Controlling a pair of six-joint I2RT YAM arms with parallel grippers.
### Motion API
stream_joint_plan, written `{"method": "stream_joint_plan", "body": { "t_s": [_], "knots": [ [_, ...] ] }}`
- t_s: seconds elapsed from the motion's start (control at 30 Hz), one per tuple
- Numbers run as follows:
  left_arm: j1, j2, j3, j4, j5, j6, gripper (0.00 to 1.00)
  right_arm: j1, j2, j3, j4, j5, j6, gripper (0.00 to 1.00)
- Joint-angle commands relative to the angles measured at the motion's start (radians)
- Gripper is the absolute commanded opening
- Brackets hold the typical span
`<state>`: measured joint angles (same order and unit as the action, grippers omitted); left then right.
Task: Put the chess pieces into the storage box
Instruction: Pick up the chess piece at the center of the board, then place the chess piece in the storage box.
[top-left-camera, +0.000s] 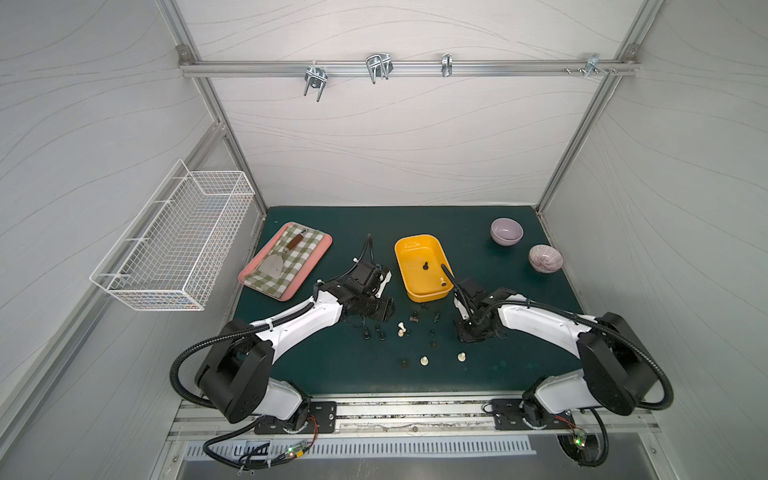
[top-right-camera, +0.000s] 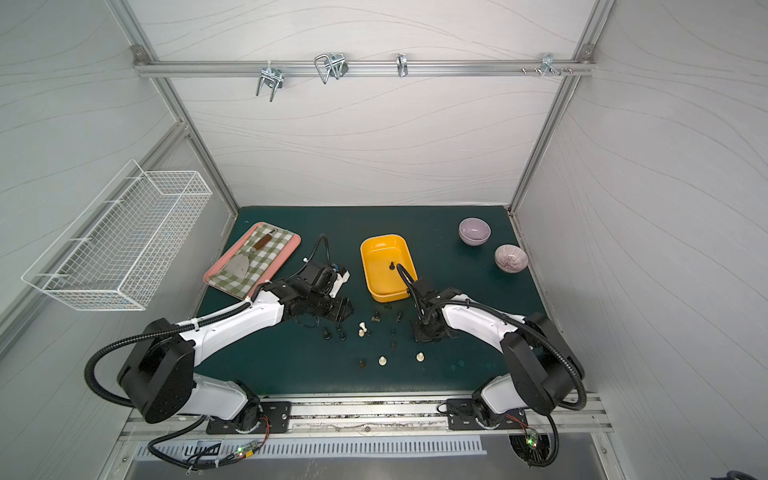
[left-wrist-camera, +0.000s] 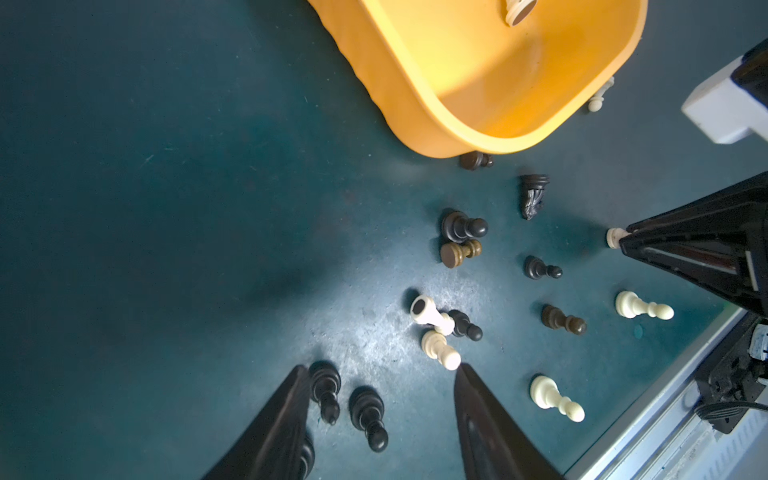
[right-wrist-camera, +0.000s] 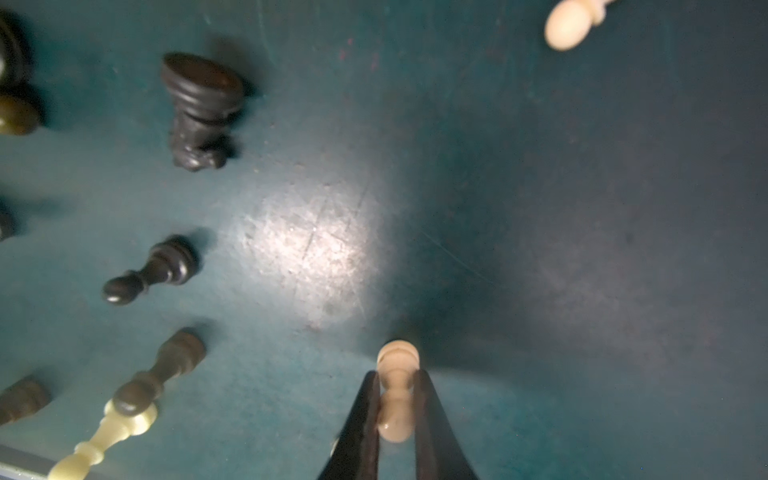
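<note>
The right gripper (right-wrist-camera: 397, 374) is clamped on a cream pawn (right-wrist-camera: 398, 357) low over the green mat (top-left-camera: 332, 374), nearer than the yellow storage box (top-left-camera: 409, 272) and to its right. Both wrist views show that grip. The left gripper (left-wrist-camera: 380, 368) hangs with jaws apart over the scattered chess pieces (top-left-camera: 424, 360), two dark ones showing between its fingers (left-wrist-camera: 282, 415). Two pieces sit in the box.
</note>
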<state>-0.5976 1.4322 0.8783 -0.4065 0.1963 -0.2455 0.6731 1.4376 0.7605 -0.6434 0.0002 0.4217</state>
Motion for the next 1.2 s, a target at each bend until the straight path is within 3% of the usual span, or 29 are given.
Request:
{"method": "stream_joint_plan", "body": {
  "t_s": [0.0, 0.5, 0.8, 1.17],
  "knots": [
    [0.004, -0.007, 0.033, 0.010, 0.012, 0.006, 0.57, 0.007, 0.006, 0.029, -0.005, 0.004, 0.011, 0.17],
    [0.004, -0.007, 0.054, -0.001, 0.013, -0.005, 0.57, -0.032, 0.027, 0.238, 0.024, -0.055, -0.056, 0.16],
    [0.004, -0.017, 0.063, -0.015, 0.006, -0.003, 0.57, -0.088, 0.158, 0.441, 0.067, -0.088, -0.128, 0.16],
    [0.004, -0.046, 0.044, -0.024, -0.003, -0.009, 0.57, -0.129, 0.278, 0.521, 0.114, -0.112, -0.142, 0.16]
  ]
}}
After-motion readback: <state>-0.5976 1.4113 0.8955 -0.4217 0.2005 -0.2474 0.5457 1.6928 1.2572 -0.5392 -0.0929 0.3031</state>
